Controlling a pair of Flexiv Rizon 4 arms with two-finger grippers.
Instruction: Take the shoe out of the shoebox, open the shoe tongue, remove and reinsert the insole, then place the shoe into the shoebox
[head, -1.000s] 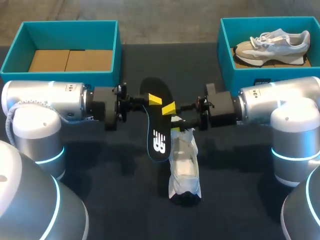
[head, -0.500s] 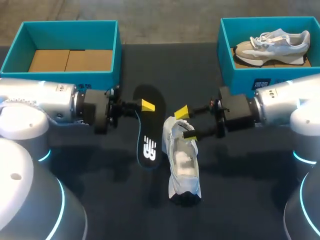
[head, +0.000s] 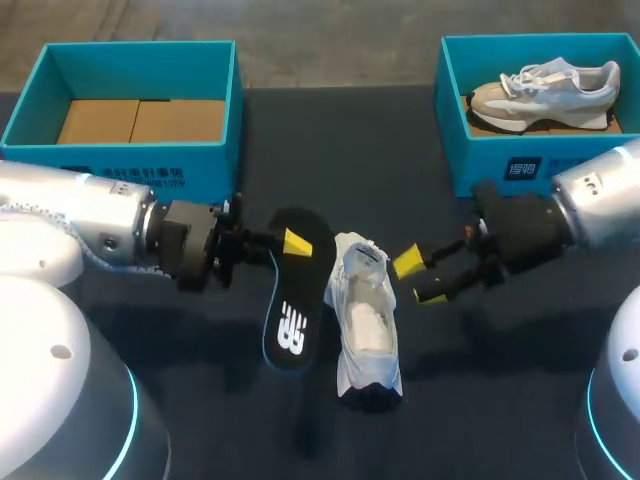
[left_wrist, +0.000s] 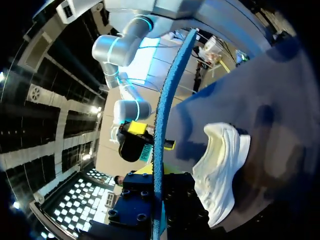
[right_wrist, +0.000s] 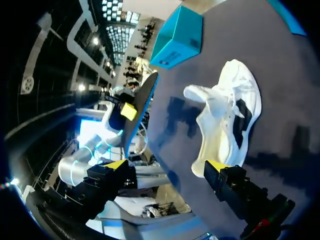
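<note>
Progress looks to be about halfway. The white shoe is out of its box and lies on the dark table near the middle, its opening spread wide enough to see inside. The black insole is out of it. I judge that removal and tongue-opening are done, and that reinserting the insole and boxing the shoe are left.

The left arm comes in from 9 o'clock. Its jaws are clamped on the insole's upper end: one yellow tip lies on its top face in the head view, and the left wrist view shows the insole edge-on, running out from between the fingers. The insole hangs tilted just beside the shoe, at its 9 o'clock.

The right arm comes in from 3 o'clock. Its jaws stand apart with nothing in them, near the shoe's 3 o'clock side and apparently not touching it.

The empty teal shoebox sits at 10 o'clock. A second teal shoebox at 2 o'clock holds a grey-and-white sneaker.

As for print, the insole carries a white logo near its lower end. Each box has a small printed label on its near wall, and the characters are too small to make out reliably.
</note>
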